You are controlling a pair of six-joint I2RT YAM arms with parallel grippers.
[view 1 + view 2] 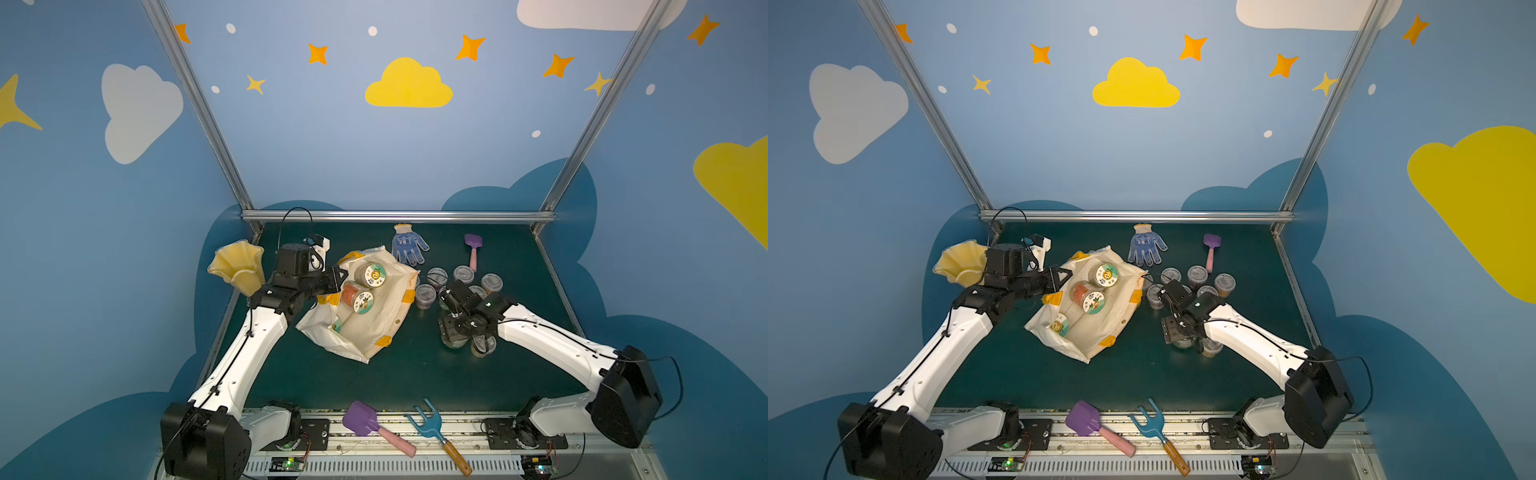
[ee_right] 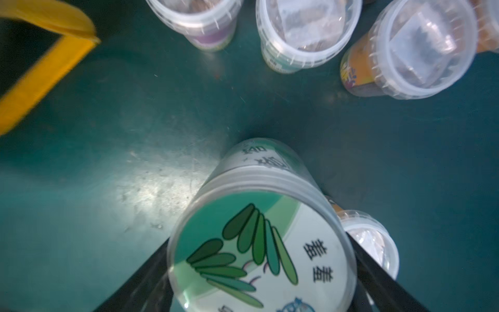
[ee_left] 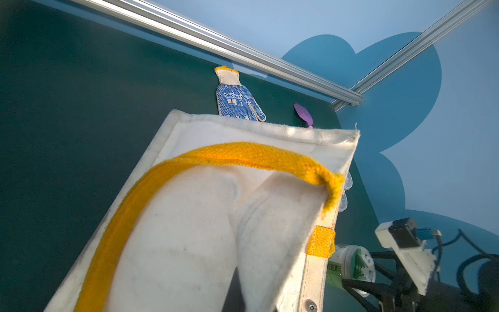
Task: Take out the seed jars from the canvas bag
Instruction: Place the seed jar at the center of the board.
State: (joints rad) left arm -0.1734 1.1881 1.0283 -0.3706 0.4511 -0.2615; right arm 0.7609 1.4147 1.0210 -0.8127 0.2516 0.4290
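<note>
Blue cloud-and-star walls [image 1: 374,166] frame the green table [image 1: 415,382], where your unpacking job looks well past halfway but not finished. A cluster of small cups [image 1: 463,273] of seed stands upright on the table just right of the canvas bag [image 1: 386,328]. At least six show in both top views, and more may sit hidden under your right arm.

Your right gripper [image 2: 259,240] hangs among them, its jaws set wide against either side of a large jar [image 2: 243,259] with a green-leaf lid. The jar's base is down at the table, though whether it fully rests there cannot be told.

Your left gripper [image 1: 341,275] is clamped on the bag's left rim near an orange-yellow handle [image 3: 216,156], keeping the mouth open. The bag lies slumped in the middle of the table.

Three pictured-lid jars [image 1: 358,300] are yet to come out. Two touch each other in the middle of the bag, and a third jar [image 1: 1059,325] lies nearer the front corner. No small cups show inside, though the folds could hide some.

By this view you have one jar to release and three more to lift out.
</note>
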